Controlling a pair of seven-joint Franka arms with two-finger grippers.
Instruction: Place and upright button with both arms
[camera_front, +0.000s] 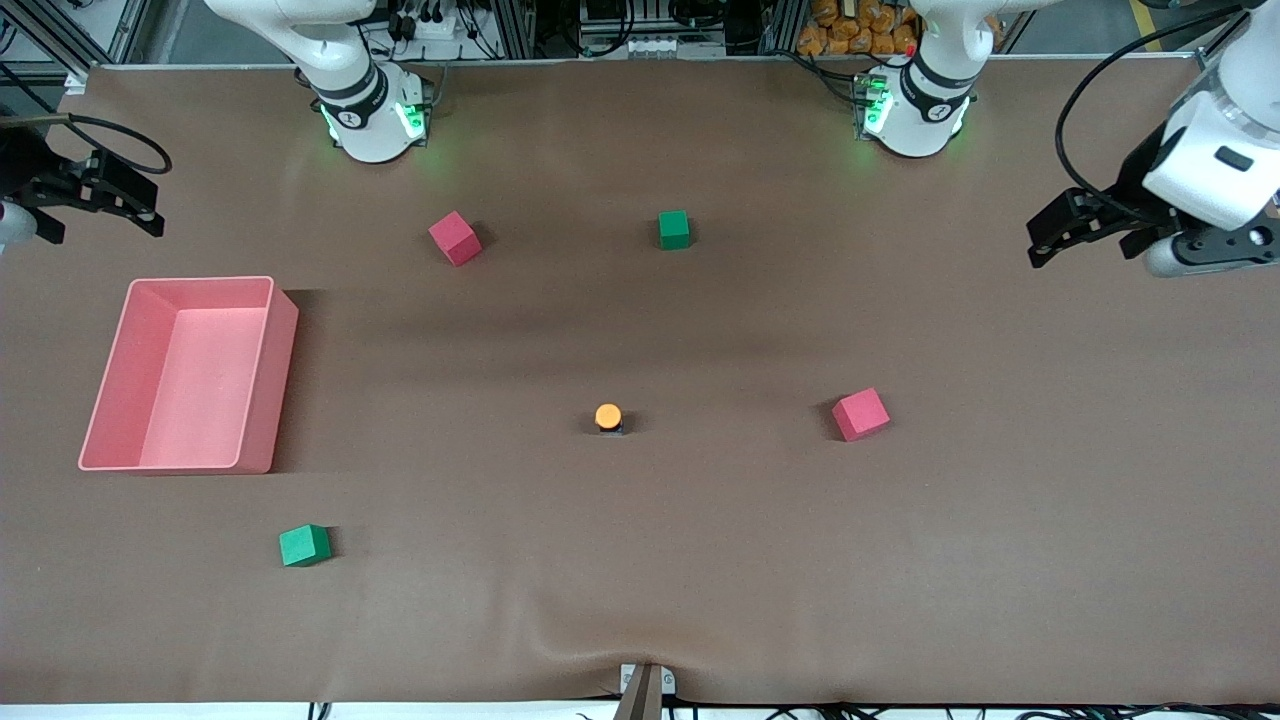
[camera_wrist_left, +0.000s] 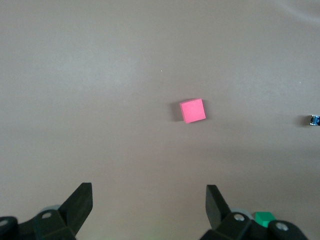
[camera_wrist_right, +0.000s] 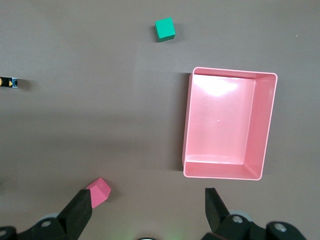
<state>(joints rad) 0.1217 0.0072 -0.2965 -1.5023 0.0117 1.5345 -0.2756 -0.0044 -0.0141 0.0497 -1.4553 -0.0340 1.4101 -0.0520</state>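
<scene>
On your table (camera_front: 700, 560) you have one button (camera_front: 608, 417), upright at the middle, cap up. Count two green cubes (camera_front: 304, 545) (camera_front: 673, 229), two red cubes (camera_front: 860, 414) (camera_front: 455, 238) and one pink bin (camera_front: 190, 374). Your left gripper (camera_front: 1085, 232) and right gripper (camera_front: 112, 196) hang wide open over the table's ends, holding nothing.

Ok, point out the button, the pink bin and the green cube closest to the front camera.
button (camera_front: 608, 414), front view, on its round orange cap.
pink bin (camera_front: 272, 375), front view, on its outer side wall.
green cube (camera_front: 303, 545), front view, on its top face.
</scene>
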